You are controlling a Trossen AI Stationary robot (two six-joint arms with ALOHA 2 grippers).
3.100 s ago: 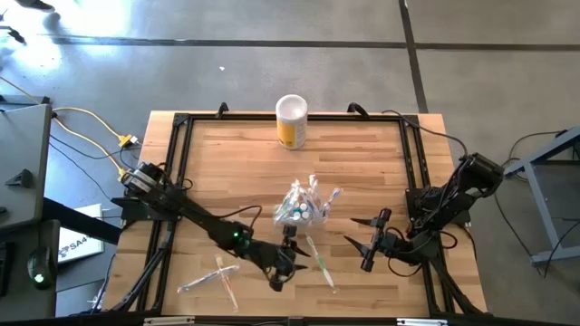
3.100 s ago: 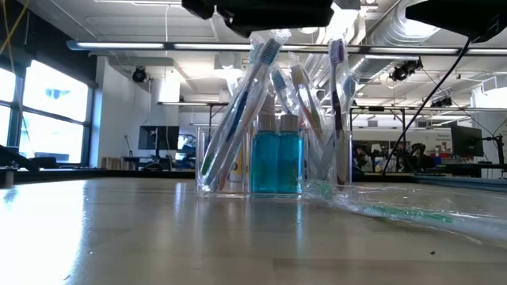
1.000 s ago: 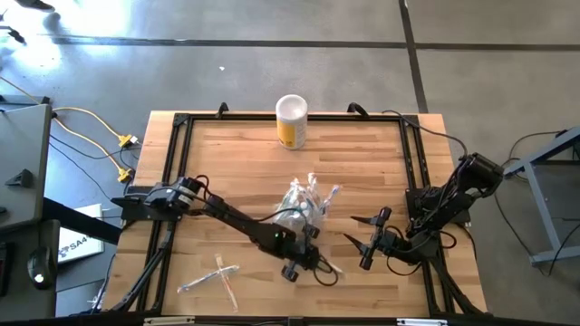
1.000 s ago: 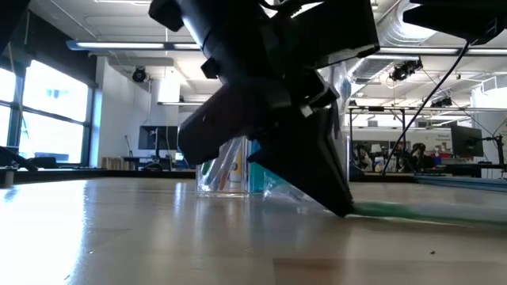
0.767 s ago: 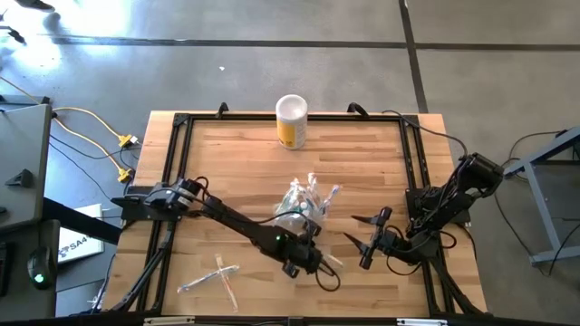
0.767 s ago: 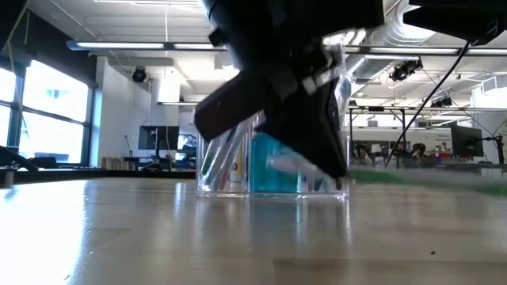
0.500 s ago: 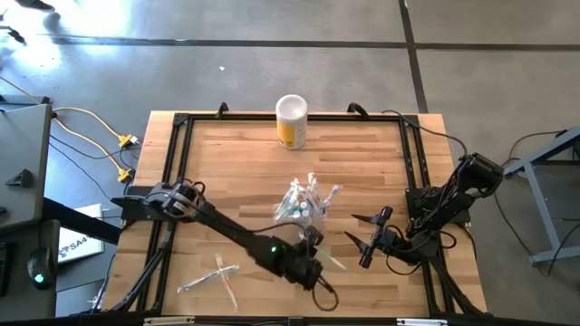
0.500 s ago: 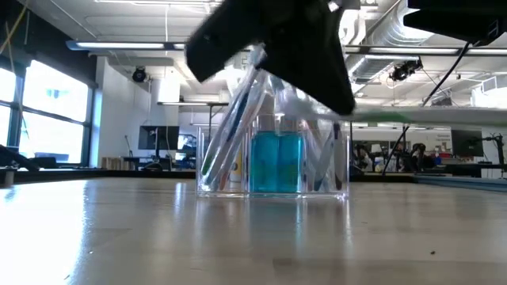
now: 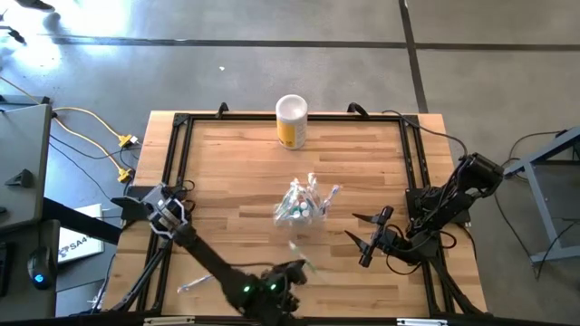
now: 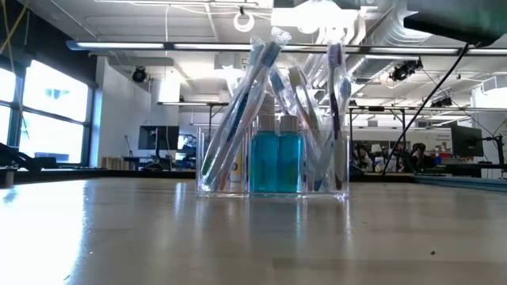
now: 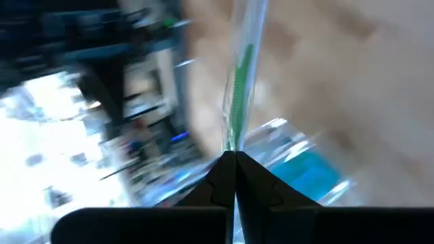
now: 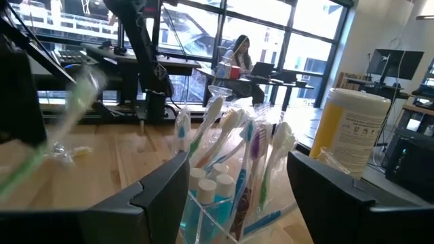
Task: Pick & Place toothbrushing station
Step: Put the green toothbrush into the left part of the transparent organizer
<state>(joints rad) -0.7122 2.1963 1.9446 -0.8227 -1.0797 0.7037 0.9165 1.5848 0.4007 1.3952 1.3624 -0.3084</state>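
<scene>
two arms in your view | left gripper [image 9: 292, 269] at the tabletop's [image 9: 236, 172] near edge, fingers [image 11: 224, 177] pinched tight on a green-bristled toothbrush [image 11: 239, 95] lifted off the wood | right gripper [image 9: 369, 237] waits at the right, fingers spread, holding nothing | toothbrushing station [image 9: 302, 206] stands upright mid-tabletop, yellow canister [image 9: 291, 121] well behind it

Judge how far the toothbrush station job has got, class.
Done: several brushes stand in the clear holder. In hand: the left gripper is shut on a wrapped green toothbrush, lifted off the table. Left: two wrapped brushes lie on the wood. Right gripper waits open.
</scene>
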